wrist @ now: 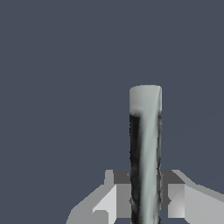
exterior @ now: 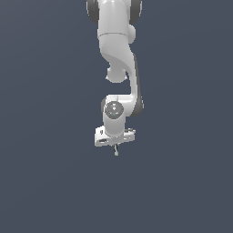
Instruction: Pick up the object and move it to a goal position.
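Note:
The object is a thin stick with a light grey shaft and dark streaks. In the wrist view the stick (wrist: 145,148) stands between my two fingers, which press on it from both sides. In the exterior view the stick (exterior: 116,150) is a tiny sliver hanging below the white hand. My gripper (exterior: 116,146) is shut on the stick and holds it in the air above the plain dark surface. The gripper also shows in the wrist view (wrist: 145,199). No goal marker shows in either view.
The white arm (exterior: 119,54) comes down from the top of the exterior view. The plain dark grey surface (exterior: 45,182) fills both views, with no other objects in sight.

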You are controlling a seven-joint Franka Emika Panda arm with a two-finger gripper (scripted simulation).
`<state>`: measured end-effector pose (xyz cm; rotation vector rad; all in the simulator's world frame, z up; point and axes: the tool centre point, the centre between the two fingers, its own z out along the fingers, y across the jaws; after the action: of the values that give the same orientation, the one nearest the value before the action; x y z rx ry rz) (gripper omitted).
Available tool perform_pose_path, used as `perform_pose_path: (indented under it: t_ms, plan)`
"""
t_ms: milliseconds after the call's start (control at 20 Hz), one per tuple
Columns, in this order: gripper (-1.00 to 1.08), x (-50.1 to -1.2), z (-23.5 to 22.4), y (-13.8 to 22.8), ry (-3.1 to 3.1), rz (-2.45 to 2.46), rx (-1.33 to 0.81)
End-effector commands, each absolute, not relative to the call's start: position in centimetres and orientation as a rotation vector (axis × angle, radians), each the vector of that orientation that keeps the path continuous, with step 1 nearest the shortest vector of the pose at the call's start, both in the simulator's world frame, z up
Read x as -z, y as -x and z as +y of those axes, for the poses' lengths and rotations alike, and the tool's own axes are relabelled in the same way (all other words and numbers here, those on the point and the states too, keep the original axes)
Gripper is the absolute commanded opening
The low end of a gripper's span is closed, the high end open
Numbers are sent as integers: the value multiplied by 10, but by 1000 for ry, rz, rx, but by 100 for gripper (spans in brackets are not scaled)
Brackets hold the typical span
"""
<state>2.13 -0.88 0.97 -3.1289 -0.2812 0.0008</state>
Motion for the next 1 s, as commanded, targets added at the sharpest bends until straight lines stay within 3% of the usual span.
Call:
perform_pose_path:
  t_ms: [0, 500, 950]
  plan:
    - [-100, -10, -9, -21, 3129, -281, 0]
    - [-100, -20, -23, -7, 3129, -281, 0]
    - [-100, -48, -64, 35, 3129, -281, 0]
